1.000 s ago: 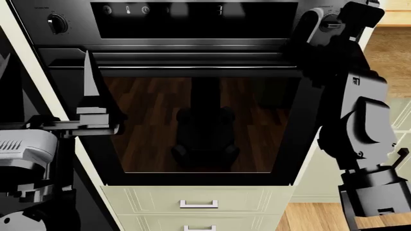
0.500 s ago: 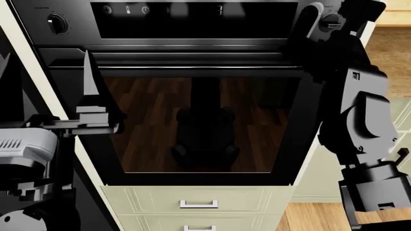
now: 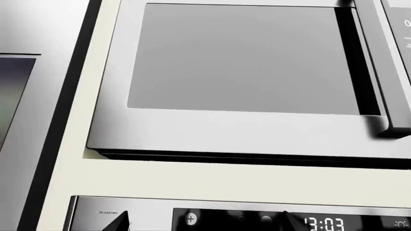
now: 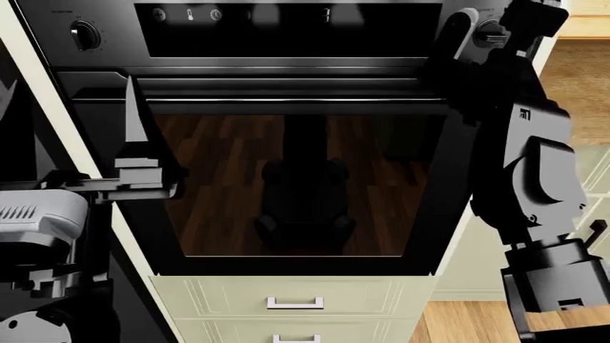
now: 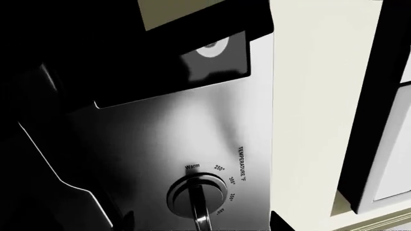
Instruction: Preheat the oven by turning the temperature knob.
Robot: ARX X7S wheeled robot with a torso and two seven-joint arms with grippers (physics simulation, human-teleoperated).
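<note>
The black oven (image 4: 305,179) fills the head view, with a steel bar handle (image 4: 286,88) and a dark display panel (image 4: 286,28). The temperature knob (image 4: 492,32) sits at the panel's top right, with a silver collar. In the right wrist view the knob (image 5: 194,193) is close ahead, its bar nearly vertical under the temperature markings. My right gripper (image 4: 496,28) is open, and its fingertips (image 5: 281,222) stand on either side of the knob without touching it. My left gripper (image 4: 67,107) is open and empty, pointing up in front of the oven's left edge.
A second black knob (image 4: 86,33) sits at the panel's left. Cream drawers (image 4: 296,304) lie below the oven. The left wrist view shows a steel appliance door (image 3: 244,62) above the oven's clock display (image 3: 324,224). Wood floor (image 4: 581,71) shows at the right.
My right gripper has shifted slightly up and in toward the temperature knob. The left arm has barely moved.
</note>
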